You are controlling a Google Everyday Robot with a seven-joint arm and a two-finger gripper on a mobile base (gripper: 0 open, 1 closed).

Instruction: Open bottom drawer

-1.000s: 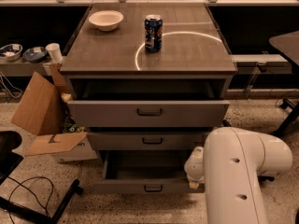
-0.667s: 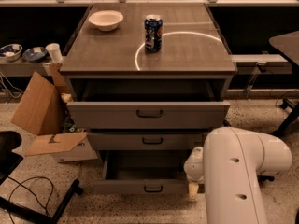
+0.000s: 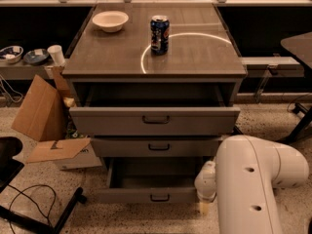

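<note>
Bottom drawer (image 3: 146, 193): lowest of the three drawers in the grey desk (image 3: 204, 65), lower centre of the frame; it is pulled out, with its plain grey tray showing behind the narrow front
Bar handle (image 3: 160, 197): small and black, at the middle of the bottom drawer's front
End effector (image 3: 204, 207): lower centre of the frame, a little right of the middle, just beside the right end of the bottom drawer's front and low near the floor; its pale tip points down; whether it is apart or together cannot be told, nor whether it touches the front
Arm (image 3: 253, 184): a big white shell filling the lower right of the frame, in front of the desk's lower right corner
Middle drawer (image 3: 158, 146): directly above the bottom drawer, its front set further back than the one above it
Top drawer (image 3: 155, 120): tallest front, pulled out, with a dark gap behind it under the desk top
Bowl (image 3: 110, 21): white, at the upper left of the desk top
Can (image 3: 159, 34): blue, upright, near the middle of the desk top, right of the bowl and apart from it
Cardboard box (image 3: 41, 108): left of the desk on the speckled floor, flaps open
Cup (image 3: 56, 55): white, on a low shelf at the upper left of the frame
</note>
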